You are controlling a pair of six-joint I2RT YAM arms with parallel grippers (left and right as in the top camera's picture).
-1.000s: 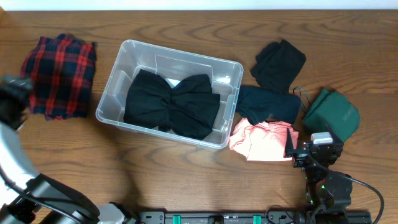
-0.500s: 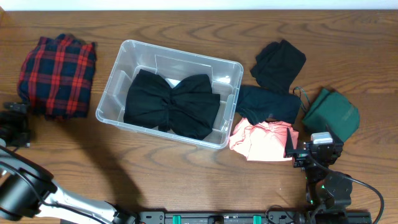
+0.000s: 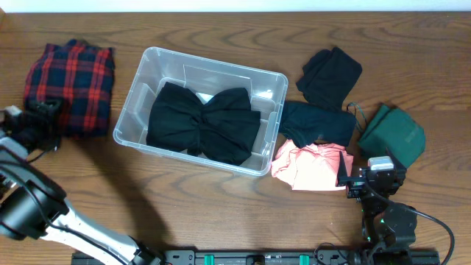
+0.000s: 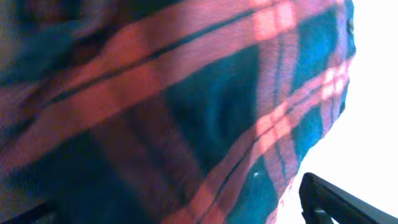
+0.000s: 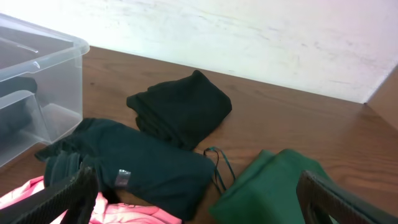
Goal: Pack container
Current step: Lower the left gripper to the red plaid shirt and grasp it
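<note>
Now that the left pincer has swung onto the edge of the plaid cloth — still open, not yet gripping — that garment looks next for the container just beside it on the worktop (right pincer idle, spread wide).

You can read no lettering, brand or number in any view. The white label on the floor of the container and the small grey tag on the dark garment right of the container are illegible.
</note>
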